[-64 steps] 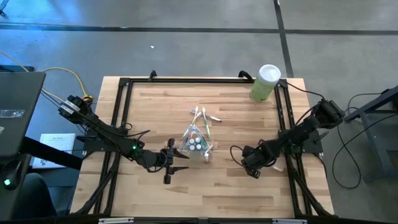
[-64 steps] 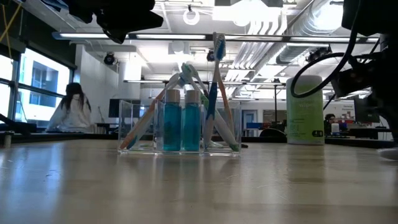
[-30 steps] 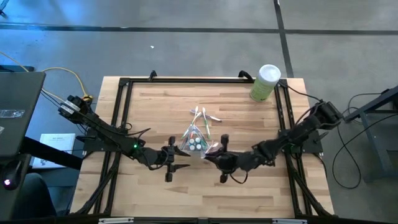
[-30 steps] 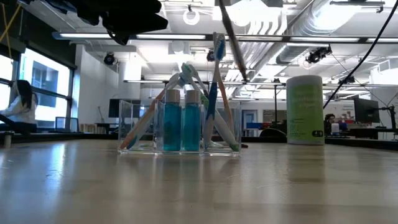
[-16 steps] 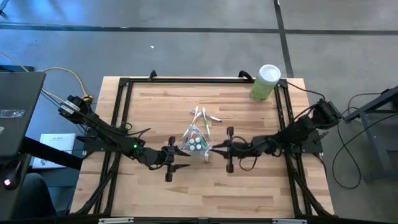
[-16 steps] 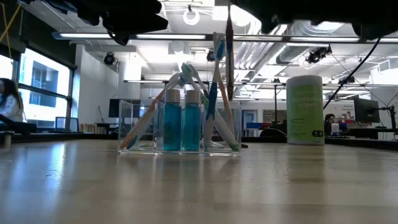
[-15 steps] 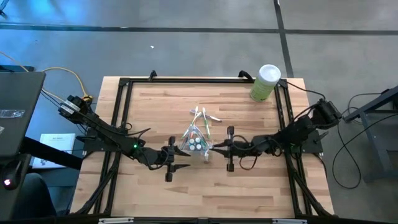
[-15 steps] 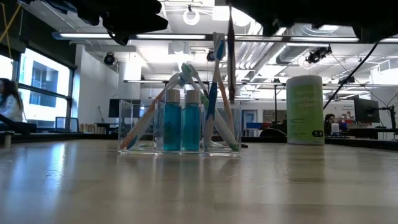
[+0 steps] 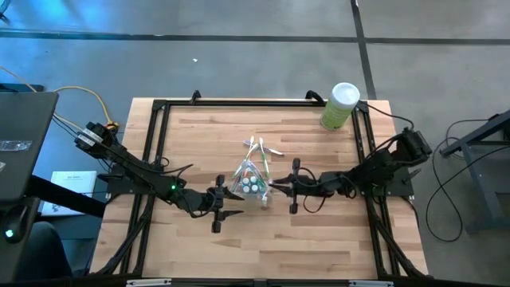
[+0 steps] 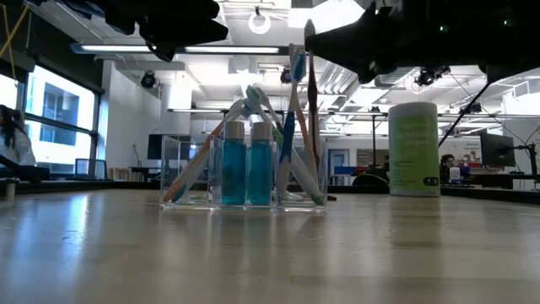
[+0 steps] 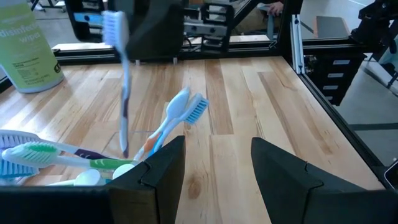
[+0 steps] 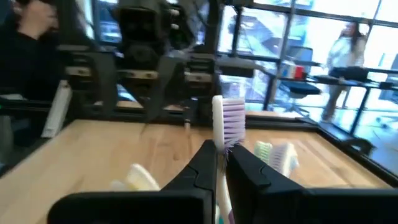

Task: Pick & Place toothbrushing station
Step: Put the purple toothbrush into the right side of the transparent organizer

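The clear cup (image 9: 252,183) stands near the middle of the table and holds blue white-capped tubes (image 10: 246,173) and several leaning toothbrushes (image 11: 185,107). My right gripper (image 9: 276,186) is just right of the cup. It is shut on a toothbrush with a purplish handle (image 10: 312,101) that stands upright with its head up. The brush's lower end is down among the brushes in the cup. My left gripper (image 9: 226,204) is open and empty just left of the cup, and its fingers (image 11: 163,163) are higher than the cup's rim. My right gripper pinches the toothbrush's handle just under the bristled head (image 12: 222,151) between its two fingers. The fingers come level from the table's right side and lie across the brush. The brush stands upright, and its lower end (image 11: 124,148) reaches in among the cup's brushes.
A tall pale-green canister with a white lid (image 9: 340,105) stands at the table's far right corner. Black frame rails (image 9: 159,105) run along the table's edges. People show in the room beyond the table (image 10: 13,139).
My right gripper has gone from the table's near right toward the cup with the toothbrush. The brush has turned from tilted to upright. It has then come down, so that its lower end now stands among the cup's brushes.
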{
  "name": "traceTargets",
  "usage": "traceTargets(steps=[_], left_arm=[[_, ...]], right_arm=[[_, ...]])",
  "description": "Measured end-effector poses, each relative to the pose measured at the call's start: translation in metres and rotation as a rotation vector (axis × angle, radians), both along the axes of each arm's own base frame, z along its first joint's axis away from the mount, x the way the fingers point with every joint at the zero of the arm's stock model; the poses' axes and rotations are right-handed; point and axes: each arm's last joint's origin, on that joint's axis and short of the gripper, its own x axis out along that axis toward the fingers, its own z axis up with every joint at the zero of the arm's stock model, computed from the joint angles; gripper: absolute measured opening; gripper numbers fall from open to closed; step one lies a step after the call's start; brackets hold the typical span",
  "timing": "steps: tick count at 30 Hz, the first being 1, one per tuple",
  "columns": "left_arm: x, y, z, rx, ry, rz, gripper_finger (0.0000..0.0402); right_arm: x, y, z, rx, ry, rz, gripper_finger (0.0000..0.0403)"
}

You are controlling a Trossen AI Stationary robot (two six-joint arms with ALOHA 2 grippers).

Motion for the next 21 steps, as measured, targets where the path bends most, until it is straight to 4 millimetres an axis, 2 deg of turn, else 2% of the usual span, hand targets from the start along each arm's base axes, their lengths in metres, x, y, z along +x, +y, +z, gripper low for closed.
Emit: traceTargets(steps=[11, 21], left_arm=[[-0.001, -0.001, -0.002, 0.008, 0.015, -0.003, 0.0179], [-0.001, -0.001, -0.001, 0.007, 0.013, -0.003, 0.0179]], right_arm=[[-0.005, 0.006, -0.013, -0.031, 0.144, -0.131, 0.0011], [-0.011, 0.017, -0.016, -0.104, 0.178, -0.237, 0.0011]])
